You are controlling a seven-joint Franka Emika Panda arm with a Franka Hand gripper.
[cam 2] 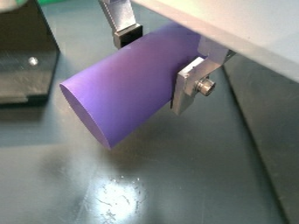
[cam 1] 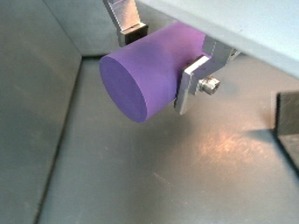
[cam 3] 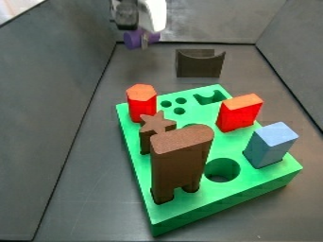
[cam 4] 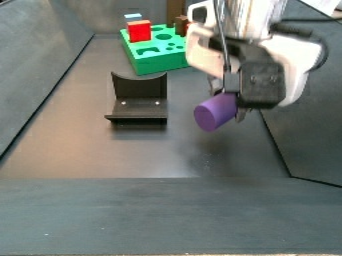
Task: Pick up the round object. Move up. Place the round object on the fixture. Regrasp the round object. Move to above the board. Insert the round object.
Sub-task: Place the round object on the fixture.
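The round object is a purple cylinder (cam 1: 142, 75). It shows in both wrist views (cam 2: 126, 85), held crosswise between the silver fingers. My gripper (cam 1: 163, 59) is shut on it and holds it above the grey floor. In a side view the gripper (cam 4: 238, 92) hangs to the right of the dark fixture (cam 4: 136, 98), with the cylinder (cam 4: 215, 111) sticking out below it. In a side view the gripper (cam 3: 138, 23) is at the far back, left of the fixture (cam 3: 198, 62). The green board (cam 3: 202, 156) has a round hole (cam 3: 222, 171) near its front.
The board carries a red hexagonal block (cam 3: 142, 99), a red block (cam 3: 239, 112), a blue block (cam 3: 270, 144) and a tall brown piece (cam 3: 177, 163). Grey walls enclose the floor. The fixture's edge shows in a wrist view (cam 2: 26, 61).
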